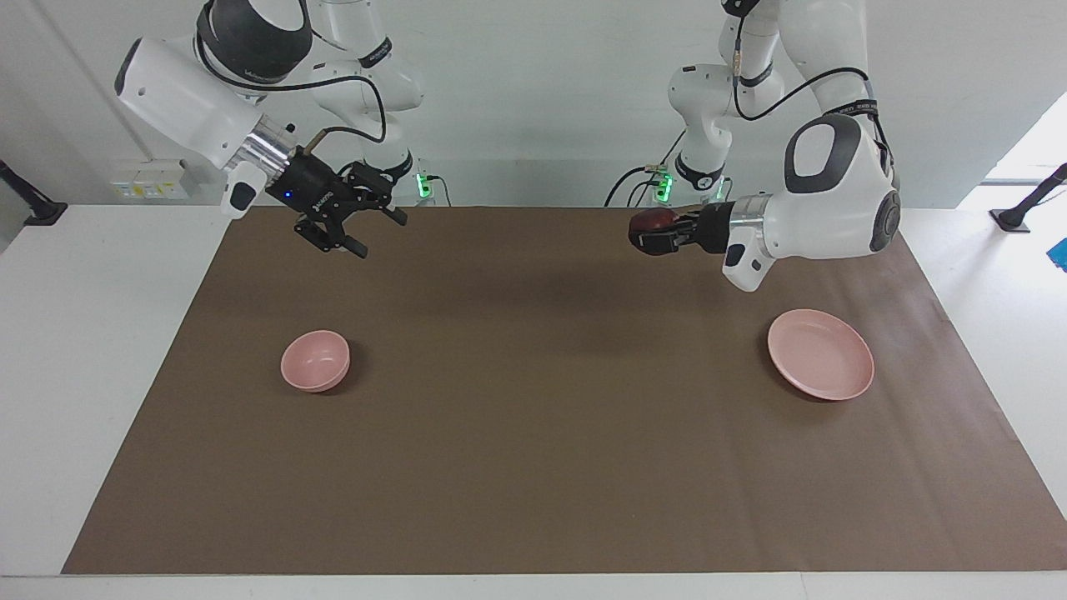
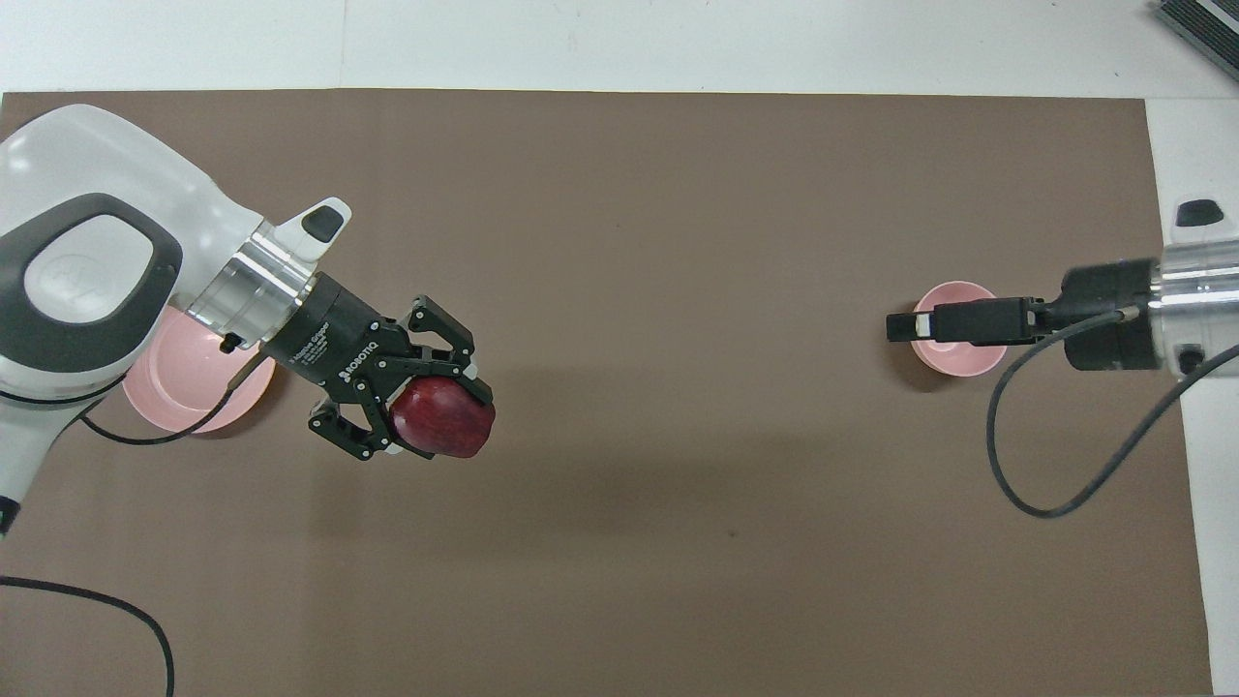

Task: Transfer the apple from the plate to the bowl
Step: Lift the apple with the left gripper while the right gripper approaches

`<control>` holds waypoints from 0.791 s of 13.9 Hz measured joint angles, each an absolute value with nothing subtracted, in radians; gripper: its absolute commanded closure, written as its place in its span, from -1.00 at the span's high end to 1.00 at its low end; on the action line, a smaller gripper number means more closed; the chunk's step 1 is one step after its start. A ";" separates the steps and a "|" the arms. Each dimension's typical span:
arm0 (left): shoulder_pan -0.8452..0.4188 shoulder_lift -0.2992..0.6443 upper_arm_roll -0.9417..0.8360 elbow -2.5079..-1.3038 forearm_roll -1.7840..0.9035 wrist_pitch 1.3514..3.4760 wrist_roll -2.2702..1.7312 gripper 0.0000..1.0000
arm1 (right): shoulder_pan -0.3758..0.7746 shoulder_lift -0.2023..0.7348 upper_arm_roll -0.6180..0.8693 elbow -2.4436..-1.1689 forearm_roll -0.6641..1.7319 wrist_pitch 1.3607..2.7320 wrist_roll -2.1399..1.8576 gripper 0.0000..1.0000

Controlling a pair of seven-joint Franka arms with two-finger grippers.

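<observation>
My left gripper (image 1: 648, 230) is shut on the dark red apple (image 1: 657, 220) and holds it in the air over the brown mat, beside the plate and off it toward the table's middle. The overhead view shows the apple (image 2: 443, 418) between the left gripper's fingers (image 2: 455, 379). The pale pink plate (image 1: 821, 354) lies empty at the left arm's end, partly under the arm in the overhead view (image 2: 184, 387). The small pink bowl (image 1: 315, 360) stands empty at the right arm's end. My right gripper (image 1: 382, 234) is open and empty, raised well above the bowl, which it partly covers in the overhead view (image 2: 960, 356).
A brown mat (image 1: 533, 433) covers most of the white table (image 1: 92, 350). A black cable (image 2: 1041, 484) loops from the right wrist over the mat's edge. Green-lit sockets (image 1: 427, 185) sit by the arm bases.
</observation>
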State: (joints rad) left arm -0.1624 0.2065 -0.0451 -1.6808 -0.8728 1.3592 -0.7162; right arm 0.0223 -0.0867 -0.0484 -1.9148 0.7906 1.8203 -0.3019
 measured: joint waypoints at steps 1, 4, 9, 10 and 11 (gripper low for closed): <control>-0.163 0.204 -0.056 -1.690 -0.937 1.359 -0.736 -1.00 | 0.026 -0.082 -0.048 -1.922 0.823 1.824 -0.311 1.00; -0.165 0.178 -0.090 -1.751 -1.126 1.363 -0.766 -1.00 | 0.063 -0.074 -0.047 -1.934 0.881 1.824 -0.317 1.00; -0.166 0.151 -0.206 -1.823 -1.387 1.546 -0.775 -1.00 | 0.111 -0.074 -0.046 -1.937 1.016 1.825 -0.203 1.00; -0.166 0.152 -0.245 -1.832 -1.446 1.612 -0.776 -1.00 | 0.111 -0.075 -0.046 -1.938 1.047 1.825 -0.161 1.00; -0.166 0.153 -0.278 -1.839 -1.499 1.669 -0.777 -1.00 | 0.112 -0.076 -0.046 -1.940 1.069 1.824 -0.129 1.00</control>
